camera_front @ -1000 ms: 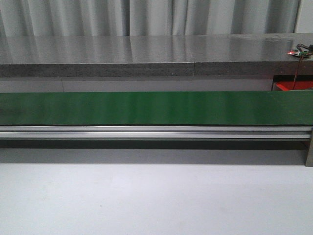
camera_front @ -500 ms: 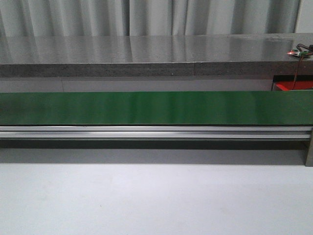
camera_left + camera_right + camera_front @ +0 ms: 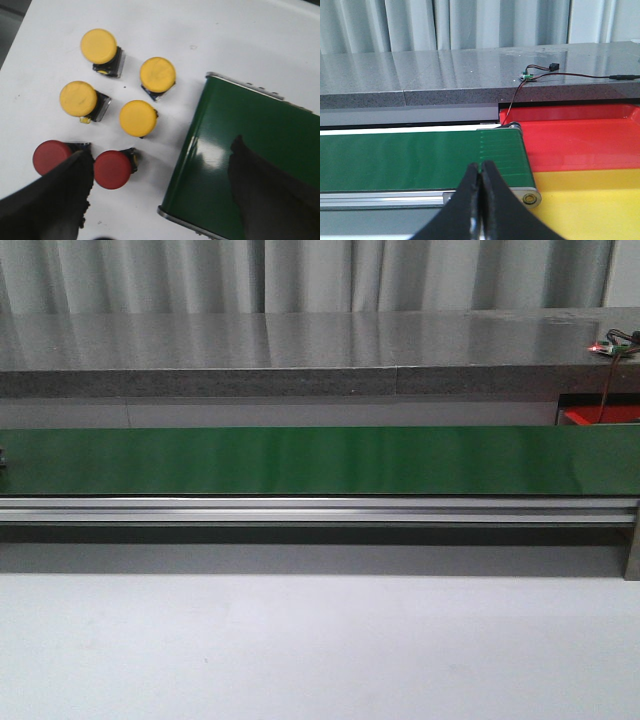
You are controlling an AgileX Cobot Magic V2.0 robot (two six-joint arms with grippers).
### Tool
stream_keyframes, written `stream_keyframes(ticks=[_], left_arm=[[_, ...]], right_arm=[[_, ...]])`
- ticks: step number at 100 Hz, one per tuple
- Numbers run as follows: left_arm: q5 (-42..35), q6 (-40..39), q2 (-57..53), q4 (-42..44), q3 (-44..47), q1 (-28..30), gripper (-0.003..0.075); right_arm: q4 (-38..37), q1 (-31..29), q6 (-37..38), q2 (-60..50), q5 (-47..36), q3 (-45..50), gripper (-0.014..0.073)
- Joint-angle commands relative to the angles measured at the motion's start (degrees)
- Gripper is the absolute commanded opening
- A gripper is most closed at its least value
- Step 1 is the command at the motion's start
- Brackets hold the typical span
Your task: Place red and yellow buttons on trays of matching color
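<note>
In the left wrist view, several yellow buttons [image 3: 138,118] and two red buttons [image 3: 113,169] stand on the white table beside the end of the green belt [image 3: 240,150]. My left gripper [image 3: 160,150] hangs open above them. One finger [image 3: 55,200] partly covers the outer red button [image 3: 49,155], and the other finger is over the belt. In the right wrist view, my right gripper [image 3: 481,169] is shut and empty over the belt's other end [image 3: 420,160]. The red tray [image 3: 570,140] and the yellow tray [image 3: 590,200] lie just past it.
The green conveyor belt [image 3: 320,460] runs across the front view on an aluminium rail [image 3: 320,510], with a grey stone counter [image 3: 300,350] behind it. A wired circuit board [image 3: 527,76] sits on the counter above the red tray [image 3: 590,417].
A small dark shape has come into the front view at the belt's far left edge. Nothing else has moved.
</note>
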Motion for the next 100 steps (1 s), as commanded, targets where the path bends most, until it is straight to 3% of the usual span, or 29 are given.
stream_keyframes(ticks=[1, 34, 100], left_arm=[[-1.0, 1.6, -0.9, -2.0, -1.8, 2.0, 0.0547], [-1.7, 6.5, 6.3, -6.5, -1.8, 2.7, 0.0547], [-10.5, 6.9, 11.9, -6.5, -1.8, 2.6, 0.0547]], right_arm=[[-0.7, -0.4, -0.1, -0.9, -4.3, -1.0, -0.0072], [-0.7, -0.4, -0.1, -0.9, -4.3, -1.0, -0.0072], [-0.7, -0.4, -0.1, -0.9, -4.3, -1.0, -0.0072]])
